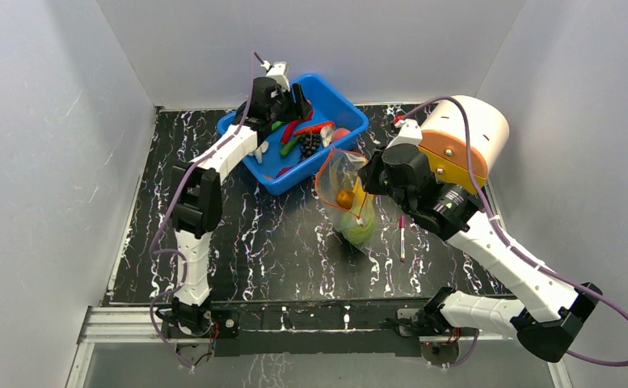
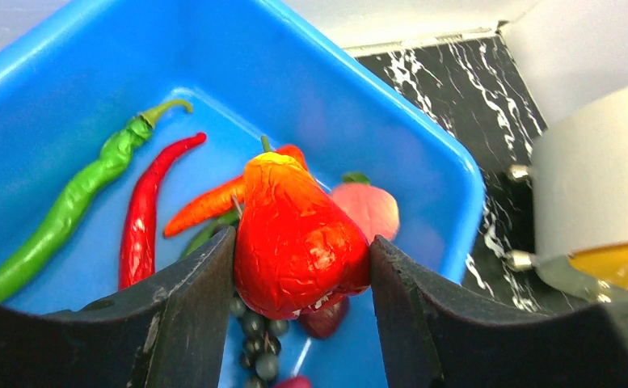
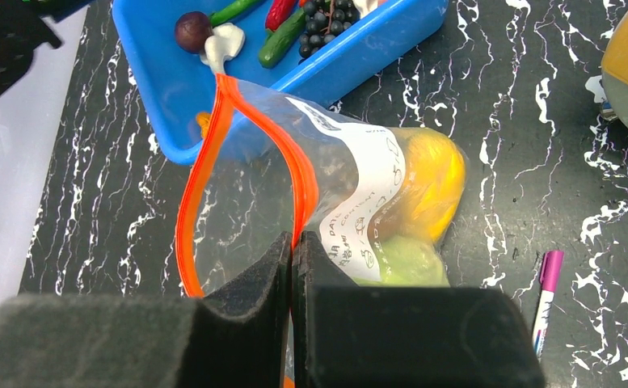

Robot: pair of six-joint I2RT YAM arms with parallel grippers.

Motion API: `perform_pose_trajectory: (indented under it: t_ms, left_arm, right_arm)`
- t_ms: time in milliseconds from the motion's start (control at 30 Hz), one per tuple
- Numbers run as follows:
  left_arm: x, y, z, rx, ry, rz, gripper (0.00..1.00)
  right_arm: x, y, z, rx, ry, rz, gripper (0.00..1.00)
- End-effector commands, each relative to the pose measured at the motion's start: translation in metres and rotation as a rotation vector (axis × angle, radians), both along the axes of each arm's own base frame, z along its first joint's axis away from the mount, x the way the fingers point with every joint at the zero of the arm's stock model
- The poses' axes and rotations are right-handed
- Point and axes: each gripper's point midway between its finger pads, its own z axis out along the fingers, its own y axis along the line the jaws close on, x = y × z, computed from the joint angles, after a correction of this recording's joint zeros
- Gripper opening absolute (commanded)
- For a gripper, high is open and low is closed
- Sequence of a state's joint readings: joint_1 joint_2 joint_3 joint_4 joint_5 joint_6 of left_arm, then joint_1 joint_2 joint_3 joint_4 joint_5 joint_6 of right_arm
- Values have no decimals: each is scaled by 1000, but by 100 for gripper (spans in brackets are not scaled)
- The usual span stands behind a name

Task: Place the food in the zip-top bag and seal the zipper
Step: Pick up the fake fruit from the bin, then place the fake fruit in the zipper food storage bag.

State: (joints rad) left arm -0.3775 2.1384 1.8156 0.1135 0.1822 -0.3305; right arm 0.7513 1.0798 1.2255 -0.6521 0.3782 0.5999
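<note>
Left gripper [image 2: 301, 255], lower centre frame, clamps a wrinkled red-orange pear-shaped toy fruit [image 2: 294, 218] over the blue plastic tub [image 2: 391, 113]. Right gripper [image 3: 292, 255] pinches the orange zipper strip [image 3: 205, 162] of the clear crinkly zip-top bag [image 3: 351, 162], mid-frame, mouth open. Risk: the bulky fruit may snag that narrow mouth and fall outside.

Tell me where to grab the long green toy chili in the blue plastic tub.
I'd pinch the green chili at mid-length from straight above, fingers across its thin body. It lies flat on the blue tub's floor, and the red chili alongside leaves a gap there for one finger.
</note>
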Motion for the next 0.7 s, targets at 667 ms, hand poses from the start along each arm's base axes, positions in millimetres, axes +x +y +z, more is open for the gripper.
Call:
perform_pose_trajectory:
  t_ms: [667]
  left_arm:
    - [-239,1,111,-204,201,-492,36]
  right_arm:
    - [14,13,12,145,-54,-42,0]
